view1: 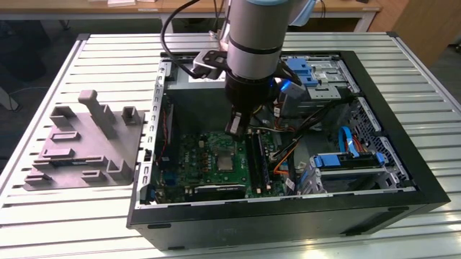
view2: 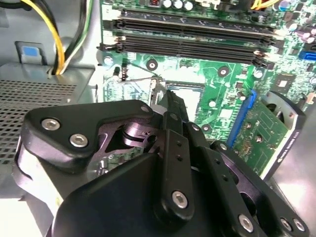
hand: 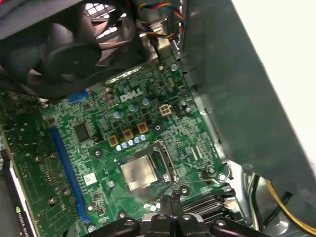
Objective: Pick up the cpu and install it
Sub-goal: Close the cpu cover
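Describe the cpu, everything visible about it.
The cpu is a small flat square chip with a pale silver-grey, slightly glossy metal top. In the first wrist view it lies flat inside the socket frame on the green motherboard, already seated there. The exterior view shows it as a pale square mid-board. The gripper hangs close beside it, not touching it.

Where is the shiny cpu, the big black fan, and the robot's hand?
cpu [hand: 139, 174], first wrist view, middle of its silver top.
fan [hand: 74, 47], first wrist view, on a blade.
hand [hand: 171, 203], first wrist view, at its fingertips.
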